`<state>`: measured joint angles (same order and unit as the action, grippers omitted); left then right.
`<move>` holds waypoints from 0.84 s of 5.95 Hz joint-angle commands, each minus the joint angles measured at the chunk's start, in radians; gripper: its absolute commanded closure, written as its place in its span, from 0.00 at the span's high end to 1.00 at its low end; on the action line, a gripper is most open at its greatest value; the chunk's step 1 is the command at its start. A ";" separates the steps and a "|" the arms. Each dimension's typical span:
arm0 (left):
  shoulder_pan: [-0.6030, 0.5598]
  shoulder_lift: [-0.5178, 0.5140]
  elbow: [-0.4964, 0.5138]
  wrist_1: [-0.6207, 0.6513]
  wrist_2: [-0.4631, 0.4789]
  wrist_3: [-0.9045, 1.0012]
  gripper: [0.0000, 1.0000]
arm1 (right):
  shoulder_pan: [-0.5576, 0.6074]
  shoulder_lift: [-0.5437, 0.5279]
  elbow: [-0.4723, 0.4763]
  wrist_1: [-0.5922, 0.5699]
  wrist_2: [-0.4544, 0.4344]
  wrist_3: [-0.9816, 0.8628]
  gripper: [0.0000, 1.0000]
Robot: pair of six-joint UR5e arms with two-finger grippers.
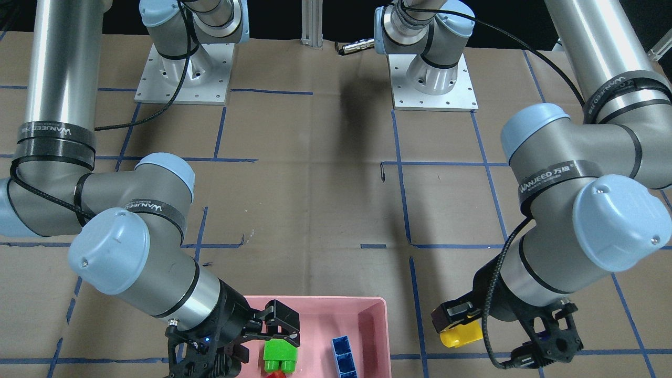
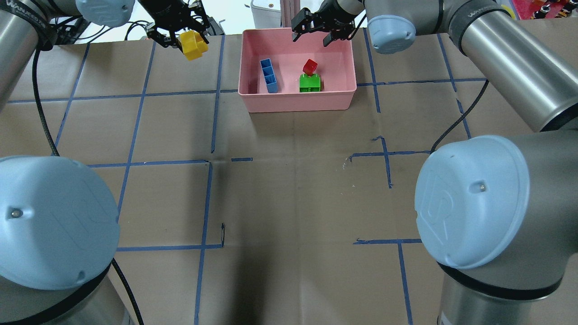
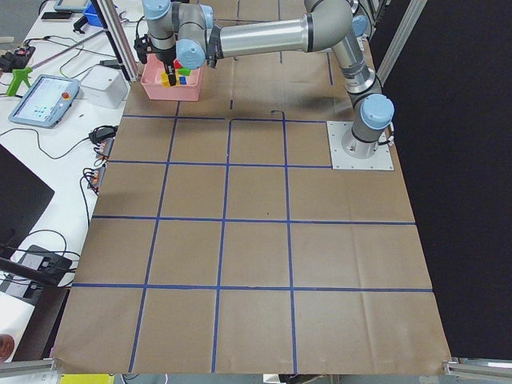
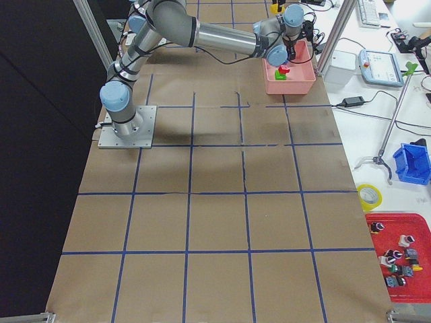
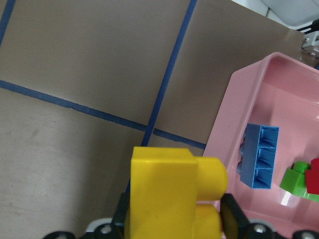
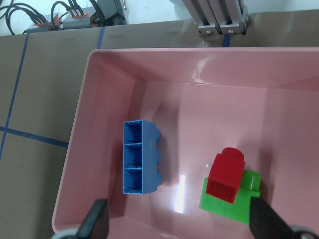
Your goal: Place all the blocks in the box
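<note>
The pink box (image 2: 298,101) stands at the table's far edge. In it lie the blue block (image 2: 268,75) and the green block (image 2: 310,84), with the red block (image 2: 310,67) leaning on the green one. My left gripper (image 2: 189,43) is shut on the yellow block (image 2: 193,45), held above the table to the left of the box. The left wrist view shows the yellow block (image 5: 164,194) between the fingers, beside the box (image 5: 229,119). My right gripper (image 2: 316,34) is open and empty above the box's far rim. Its wrist view looks down on the blue (image 6: 142,157), red (image 6: 227,174) and green (image 6: 224,209) blocks.
A white device (image 2: 266,13) and an aluminium post (image 2: 286,11) stand just behind the box. Blue tape lines grid the brown table cover. Both arm bases (image 1: 184,73) (image 1: 433,79) sit at the robot's side. A side bench with a tablet (image 3: 44,100) flanks the far edge.
</note>
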<state>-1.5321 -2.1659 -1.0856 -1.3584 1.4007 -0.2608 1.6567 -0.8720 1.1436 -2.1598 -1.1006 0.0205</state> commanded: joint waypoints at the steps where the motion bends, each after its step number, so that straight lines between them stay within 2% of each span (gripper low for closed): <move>1: -0.057 -0.015 0.013 0.005 0.000 -0.012 0.08 | -0.026 -0.010 0.001 0.003 -0.007 -0.026 1.00; 2: -0.116 -0.034 0.015 0.019 0.009 -0.035 0.08 | -0.079 -0.028 0.007 0.006 -0.060 -0.112 1.00; 3: -0.161 -0.066 0.021 0.045 0.021 -0.063 0.08 | -0.113 -0.062 0.011 0.056 -0.164 -0.173 1.00; 5: -0.232 -0.182 0.035 0.216 0.081 -0.168 0.08 | -0.162 -0.152 0.010 0.206 -0.345 -0.209 1.00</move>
<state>-1.7261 -2.2881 -1.0555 -1.2288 1.4477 -0.3783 1.5150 -0.9805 1.1534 -2.0199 -1.3489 -0.1749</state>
